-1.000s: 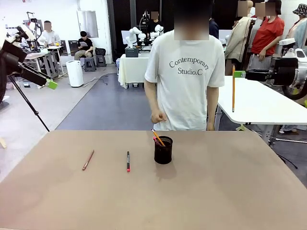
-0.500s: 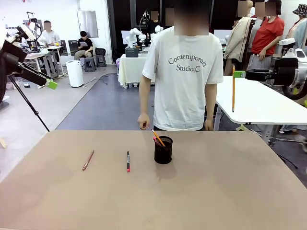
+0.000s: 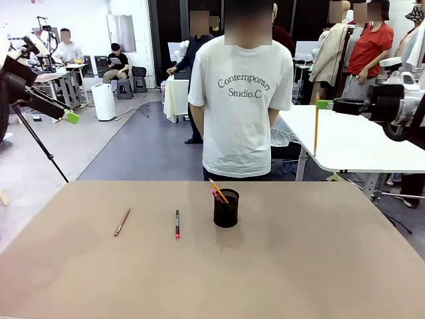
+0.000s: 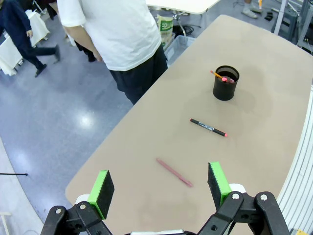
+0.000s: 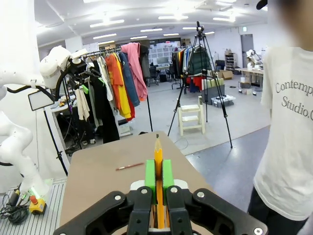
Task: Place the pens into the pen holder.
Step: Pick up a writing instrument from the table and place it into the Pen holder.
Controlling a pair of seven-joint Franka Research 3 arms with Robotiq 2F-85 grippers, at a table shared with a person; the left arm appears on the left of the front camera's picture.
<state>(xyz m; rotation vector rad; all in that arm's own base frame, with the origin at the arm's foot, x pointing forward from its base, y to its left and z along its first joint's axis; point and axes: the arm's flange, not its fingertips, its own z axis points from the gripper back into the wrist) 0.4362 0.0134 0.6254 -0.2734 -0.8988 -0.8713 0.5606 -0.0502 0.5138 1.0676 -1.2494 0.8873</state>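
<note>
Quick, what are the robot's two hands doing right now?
Left gripper: open, holding nothing.
Right gripper: shut on an orange pencil.

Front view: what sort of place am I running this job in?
Probably an open-plan lab or studio workshop. A white work table stands behind the person and people sit at desks farther back. The right wrist view shows a camera tripod and a rack of hanging clothes.
</note>
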